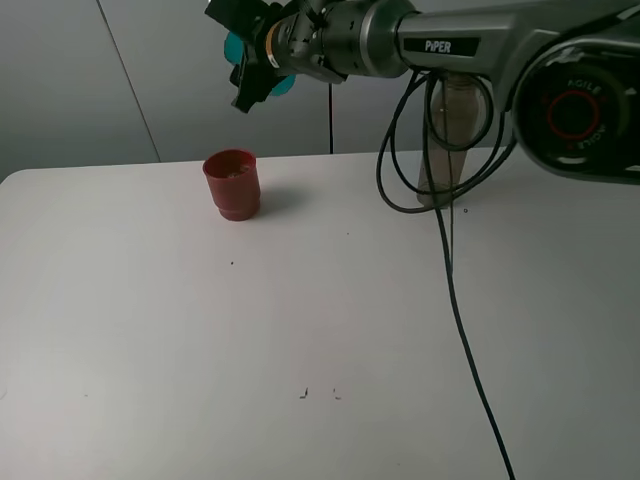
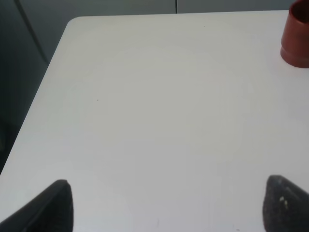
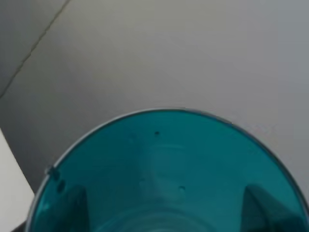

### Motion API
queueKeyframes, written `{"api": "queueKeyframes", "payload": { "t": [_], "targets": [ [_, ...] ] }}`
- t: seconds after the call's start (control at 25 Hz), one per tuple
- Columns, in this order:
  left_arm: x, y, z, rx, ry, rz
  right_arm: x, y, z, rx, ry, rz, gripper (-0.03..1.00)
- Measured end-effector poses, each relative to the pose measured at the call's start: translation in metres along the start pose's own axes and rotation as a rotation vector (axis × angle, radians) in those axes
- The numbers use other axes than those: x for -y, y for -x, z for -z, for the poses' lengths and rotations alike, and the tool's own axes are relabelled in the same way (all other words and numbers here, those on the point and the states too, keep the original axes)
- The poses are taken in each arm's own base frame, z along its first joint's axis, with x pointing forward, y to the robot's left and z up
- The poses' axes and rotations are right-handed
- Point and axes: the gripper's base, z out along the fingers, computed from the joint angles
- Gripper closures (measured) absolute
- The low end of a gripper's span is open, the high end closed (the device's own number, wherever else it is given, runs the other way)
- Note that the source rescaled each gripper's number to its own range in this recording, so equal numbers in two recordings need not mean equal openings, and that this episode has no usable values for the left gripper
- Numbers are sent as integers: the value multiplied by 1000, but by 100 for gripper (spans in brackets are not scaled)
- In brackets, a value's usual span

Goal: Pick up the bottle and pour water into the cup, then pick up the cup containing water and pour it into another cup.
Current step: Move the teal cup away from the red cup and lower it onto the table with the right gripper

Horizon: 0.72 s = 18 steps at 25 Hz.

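Right tool [image 1: 258, 62]: closed on the teal tumbler [image 3: 164, 179], which is held tipped in the air above the red cup [image 1: 232, 184].
Red cup: stood upright near the far edge of the worktop [image 1: 200, 340].
Bottle [image 1: 450, 140]: stood by the far edge, partly hidden behind the right arm.
Left tool [image 2: 166, 205]: fingers spread wide, nothing held.

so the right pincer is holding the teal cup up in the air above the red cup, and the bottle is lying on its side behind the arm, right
Not quite: the bottle stands upright behind the arm, as the exterior high view shows. The rest holds: the right pincer holds the teal cup above the red cup.
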Motion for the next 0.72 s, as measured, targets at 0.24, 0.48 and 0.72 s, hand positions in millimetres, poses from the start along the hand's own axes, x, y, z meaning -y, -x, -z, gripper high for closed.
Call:
{"api": "queueKeyframes", "payload": {
  "t": [0.24, 0.48, 0.72],
  "targets": [
    [0, 0, 0, 0, 0, 0, 4, -14, 17, -298, 49, -216, 91],
    [0, 0, 0, 0, 0, 0, -7, -14, 35, -439, 252, -260, 91],
    [0, 0, 0, 0, 0, 0, -15, -18, 40, -513, 328, -308, 91]
  ]
}}
